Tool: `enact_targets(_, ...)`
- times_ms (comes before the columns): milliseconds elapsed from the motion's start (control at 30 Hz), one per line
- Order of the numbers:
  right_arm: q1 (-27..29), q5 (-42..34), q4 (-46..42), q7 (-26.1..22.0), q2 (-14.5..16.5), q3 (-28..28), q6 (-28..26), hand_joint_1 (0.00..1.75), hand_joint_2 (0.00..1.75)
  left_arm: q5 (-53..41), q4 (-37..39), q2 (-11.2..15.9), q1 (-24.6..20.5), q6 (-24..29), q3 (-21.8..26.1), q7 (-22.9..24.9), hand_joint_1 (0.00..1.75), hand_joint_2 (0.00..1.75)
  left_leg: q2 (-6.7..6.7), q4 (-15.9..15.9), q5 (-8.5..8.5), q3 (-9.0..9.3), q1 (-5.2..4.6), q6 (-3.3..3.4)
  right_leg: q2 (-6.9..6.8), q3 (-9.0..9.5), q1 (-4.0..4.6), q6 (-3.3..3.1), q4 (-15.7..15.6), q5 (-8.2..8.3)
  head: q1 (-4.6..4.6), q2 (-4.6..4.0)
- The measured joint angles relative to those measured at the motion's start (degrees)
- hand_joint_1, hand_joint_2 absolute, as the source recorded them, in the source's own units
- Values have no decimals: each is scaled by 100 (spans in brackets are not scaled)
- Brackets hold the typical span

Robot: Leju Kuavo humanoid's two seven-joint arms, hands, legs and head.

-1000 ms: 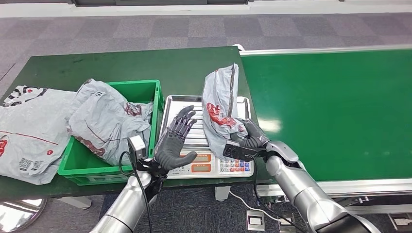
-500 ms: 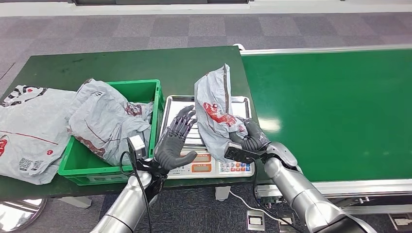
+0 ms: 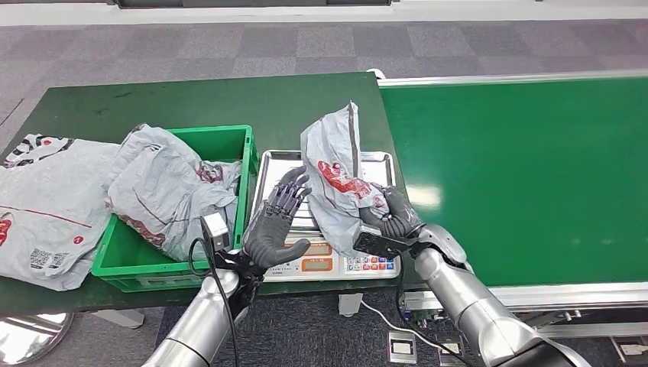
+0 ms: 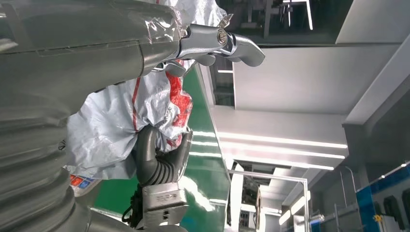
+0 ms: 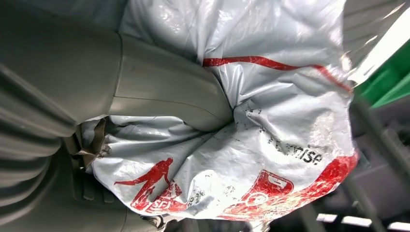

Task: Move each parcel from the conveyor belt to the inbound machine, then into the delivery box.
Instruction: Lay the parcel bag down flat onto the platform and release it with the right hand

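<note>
Right hand (image 3: 391, 216) grips the grey parcel (image 3: 336, 176); left hand (image 3: 275, 222) spread open

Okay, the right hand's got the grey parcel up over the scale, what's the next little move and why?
Probably lower the parcel flat onto the scale. The right hand grips its lower end, so it stands upright above the tray rather than resting on it, and the left hand waits open alongside, not touching.
</note>
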Motion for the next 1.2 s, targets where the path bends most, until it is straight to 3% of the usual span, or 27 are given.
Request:
enact_targets(100, -291, -192, 44, -59, 125, 128, 892, 175, 175, 4, 32, -23, -22, -52, 0, 0, 0, 175, 21, 0, 2, -7, -1, -2, 22, -20, -1, -6, 2, 11, 1, 0)
enact_targets(233, -431, -225, 83, -16, 196, 188, 1108, 175, 175, 4, 45, -41, -37, -51, -1, 0, 0, 175, 31, 0, 2, -7, 0, -3, 30, -24, -1, -7, 2, 14, 0, 0)
enact_targets(367, -1174, -461, 480, 316, 652, 585, 1802, 175, 175, 15, 122, -138, -97, -44, -2, 0, 0, 175, 19, 0, 10, -5, 6, -5, 22, -20, 4, -9, 2, 13, -1, 0)
enact_targets(767, -1348, -877, 821, 264, 726, 686, 2312, 175, 175, 15, 237, -156, -136, -52, -11, -1, 0, 175, 23, 1, 9, -6, 4, -5, 23, -23, 3, -8, -1, 13, -2, 0)
enact_targets(900, -1352, -919, 842, 340, 709, 687, 2224, 0, 175, 15, 266, -157, -146, -50, -15, -1, 0, 175, 23, 1, 9, -6, 5, -5, 23, -23, 4, -8, -1, 13, -2, 0)
enact_targets(1067, -1358, -926, 842, 537, 702, 688, 1654, 0, 175, 15, 274, -157, -144, -20, -15, -1, 0, 175, 23, 1, 9, -6, 5, -5, 23, -23, 4, -8, -1, 13, -1, 0)
enact_targets(1200, -1361, -945, 842, 523, 680, 687, 1538, 0, 175, 18, 274, -157, -145, -10, -15, -2, 0, 175, 23, 1, 9, -6, 5, -5, 23, -22, 3, -8, -1, 13, -2, 0)
